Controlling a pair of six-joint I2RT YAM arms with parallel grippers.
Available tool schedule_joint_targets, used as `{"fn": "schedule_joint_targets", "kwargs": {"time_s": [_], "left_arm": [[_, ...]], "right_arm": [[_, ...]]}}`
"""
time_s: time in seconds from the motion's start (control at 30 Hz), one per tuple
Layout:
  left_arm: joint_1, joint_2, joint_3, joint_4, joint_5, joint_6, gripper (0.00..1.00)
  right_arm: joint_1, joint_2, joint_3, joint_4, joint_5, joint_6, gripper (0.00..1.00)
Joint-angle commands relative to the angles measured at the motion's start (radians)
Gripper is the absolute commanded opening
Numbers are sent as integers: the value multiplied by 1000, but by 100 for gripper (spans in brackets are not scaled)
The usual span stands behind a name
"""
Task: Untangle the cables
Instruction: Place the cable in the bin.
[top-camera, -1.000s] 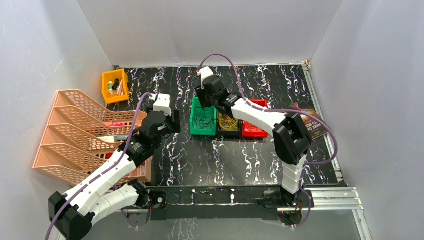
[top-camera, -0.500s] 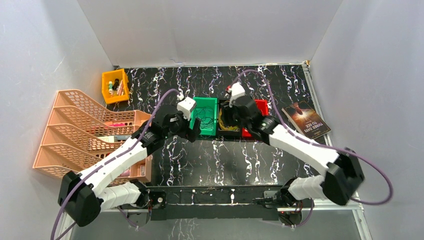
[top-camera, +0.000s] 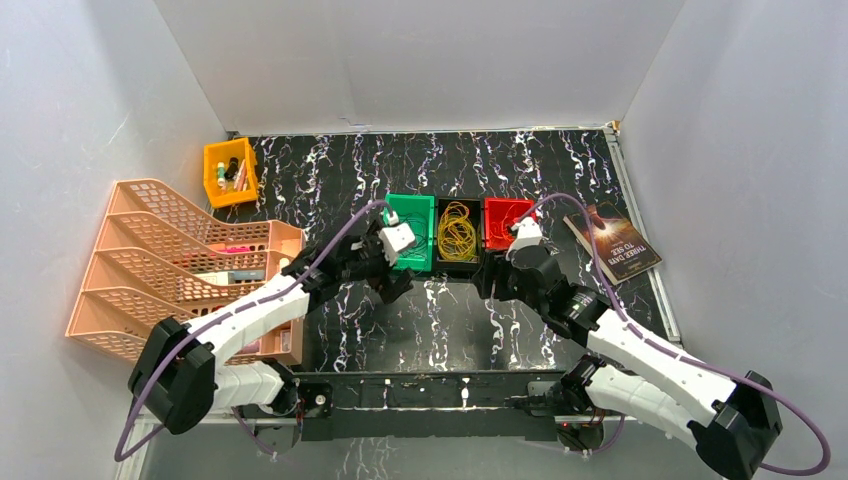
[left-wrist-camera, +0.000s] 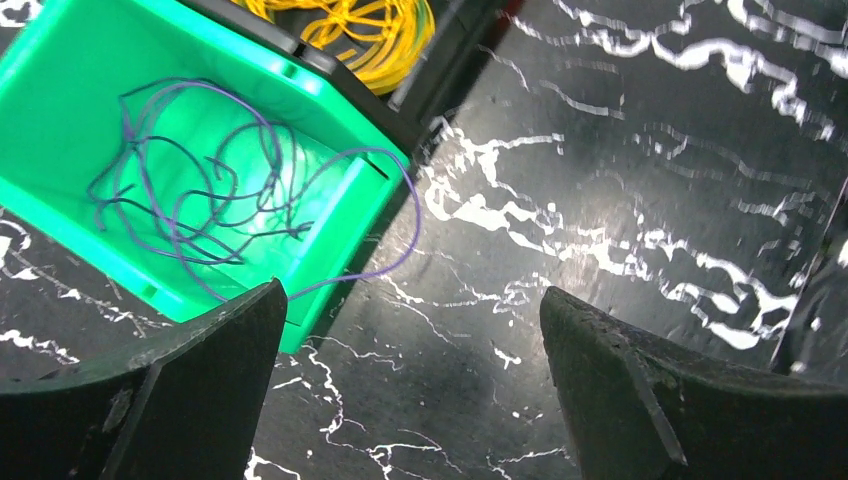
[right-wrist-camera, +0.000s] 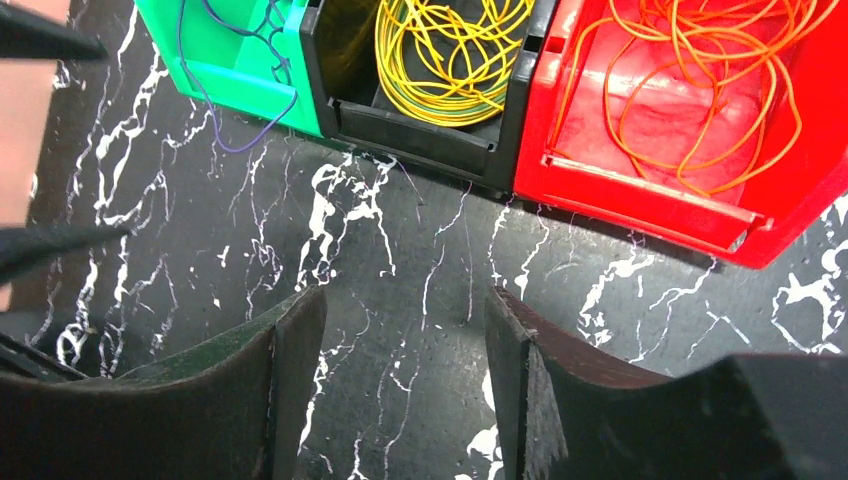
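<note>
Yellow cables (right-wrist-camera: 445, 55): coiled in black bin (right-wrist-camera: 420, 135).
Purple cables (left-wrist-camera: 190, 190): left of it.
Orange cables (right-wrist-camera: 690, 90): right of it.
Left gripper (left-wrist-camera: 410, 330): held wide apart, empty.
Right gripper (right-wrist-camera: 405, 330): held apart, empty.

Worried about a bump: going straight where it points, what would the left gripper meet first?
Probably the bare black tabletop beside the green bin. The left gripper might first brush the purple cable loop spilling over the bin's edge; depth is unclear.

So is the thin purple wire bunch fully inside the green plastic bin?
Partly out: the purple wire bunch lies mostly in the green bin; one loop hangs over its wall onto the table.
</note>
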Motion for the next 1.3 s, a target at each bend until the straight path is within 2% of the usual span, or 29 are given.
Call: {"fn": "schedule_joint_targets", "kwargs": {"time_s": [0.0, 0.13, 0.37, 0.73, 1.0, 1.27], "left_arm": [[-3, -25, -102, 220, 98, 216, 98], [-6, 19, -151, 334, 51, 255, 94], [-56, 105, -206, 500, -77, 335, 81], [-82, 218, -212, 597, -171, 380, 70], [-88, 274, -190, 621, -164, 379, 65], [-92, 295, -165, 625, -191, 377, 52]], "right_arm": [[-2, -21, -1, 13, 61, 120, 69], [-2, -19, -19, -11, 61, 142, 70], [-2, -47, -74, 40, 42, 134, 71], [-3, -38, -90, 59, -1, 133, 71], [-2, -39, -93, 64, -7, 135, 70], [-2, -50, -97, 61, -12, 142, 70]]}}
